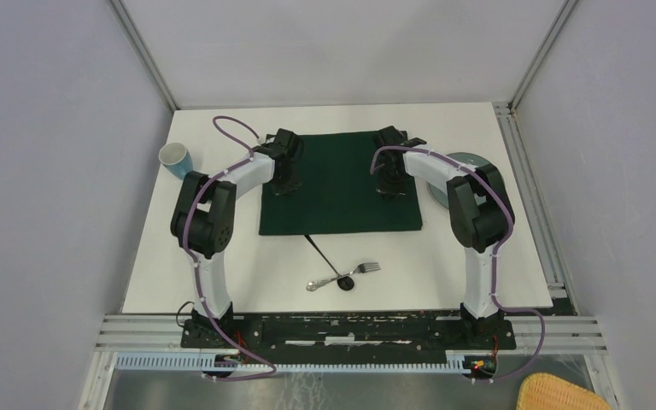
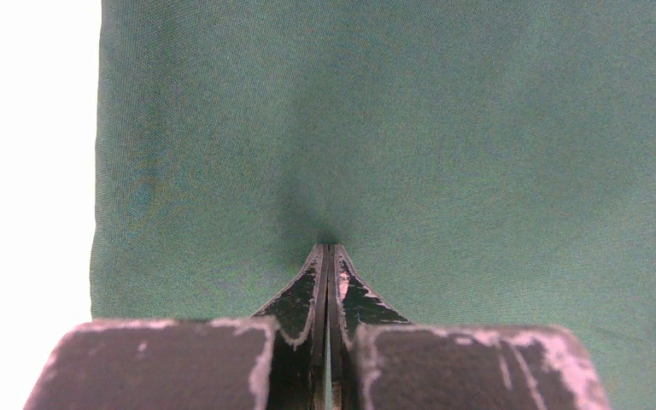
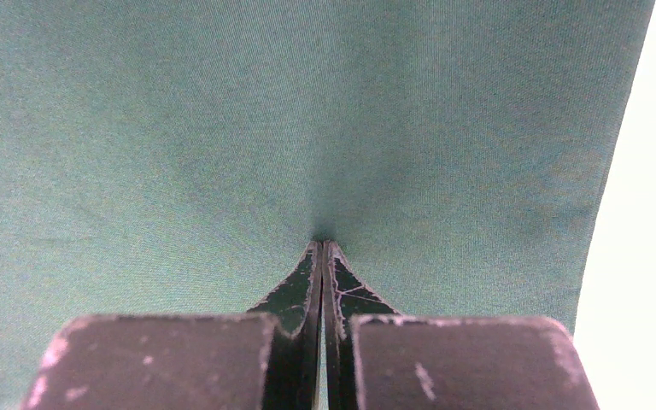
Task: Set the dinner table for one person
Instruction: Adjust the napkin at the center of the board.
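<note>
The dinner table point(image 1: 222, 256) is a white top with a dark green cloth point(image 1: 339, 184) lying flat at its middle. My left gripper point(image 1: 280, 190) stands on the cloth's left part, jaws shut, tips touching the fabric point(image 2: 330, 248), which dimples slightly around them. My right gripper point(image 1: 390, 195) stands on the cloth's right part, also shut, its tips point(image 3: 321, 243) resting on the fabric point(image 3: 222, 128). The cloth's left edge point(image 2: 98, 171) and the white table point(image 2: 26, 171) show in the left wrist view. The right wrist view shows the table point(image 3: 649, 256) past the cloth's right edge.
A light blue cup point(image 1: 175, 159) stands at the far left. A blue-grey plate point(image 1: 465, 162) lies at the right, partly behind the right arm. A fork point(image 1: 367, 268) and a thin black spoon point(image 1: 325, 256) lie near the front. A wicker basket point(image 1: 564, 395) sits off the table, bottom right.
</note>
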You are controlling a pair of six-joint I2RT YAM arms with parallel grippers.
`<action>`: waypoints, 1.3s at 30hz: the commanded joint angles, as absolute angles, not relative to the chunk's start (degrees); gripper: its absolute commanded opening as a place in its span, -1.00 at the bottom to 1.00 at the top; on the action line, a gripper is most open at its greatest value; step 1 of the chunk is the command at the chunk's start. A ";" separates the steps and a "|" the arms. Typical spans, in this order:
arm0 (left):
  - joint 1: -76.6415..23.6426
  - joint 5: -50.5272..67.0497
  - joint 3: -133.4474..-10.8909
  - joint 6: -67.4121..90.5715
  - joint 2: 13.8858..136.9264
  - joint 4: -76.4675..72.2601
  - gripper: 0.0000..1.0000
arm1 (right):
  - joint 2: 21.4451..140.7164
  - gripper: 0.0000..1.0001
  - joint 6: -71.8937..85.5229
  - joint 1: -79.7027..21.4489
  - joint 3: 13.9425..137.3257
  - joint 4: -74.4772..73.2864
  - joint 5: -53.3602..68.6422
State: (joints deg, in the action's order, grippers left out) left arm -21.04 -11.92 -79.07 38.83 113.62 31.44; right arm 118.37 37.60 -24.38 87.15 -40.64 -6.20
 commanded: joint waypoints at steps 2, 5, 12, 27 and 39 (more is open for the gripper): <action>-21.24 -13.23 -80.73 39.86 111.91 34.50 -0.96 | 117.74 -1.00 36.92 -24.52 89.03 -40.17 -8.26; -21.23 -13.09 -81.30 39.83 111.88 34.79 -0.96 | 117.73 -1.00 36.90 -24.50 89.69 -40.61 -8.26; -21.23 -13.59 -82.13 39.49 110.49 35.63 -0.68 | 115.91 -0.83 36.70 -24.52 89.79 -41.00 -8.35; -21.58 -15.60 -89.26 35.53 104.16 34.18 -0.42 | 104.39 -0.57 34.58 -24.53 95.16 -40.80 -9.79; -31.44 -17.12 -105.36 26.63 112.72 35.47 -0.42 | 86.37 -0.34 39.84 -19.79 75.01 -33.69 -15.35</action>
State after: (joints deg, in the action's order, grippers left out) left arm -27.27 -15.25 -98.08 32.12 108.44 35.68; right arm 89.12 36.97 -22.24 79.26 -35.99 -13.87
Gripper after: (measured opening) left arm 0.292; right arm 0.331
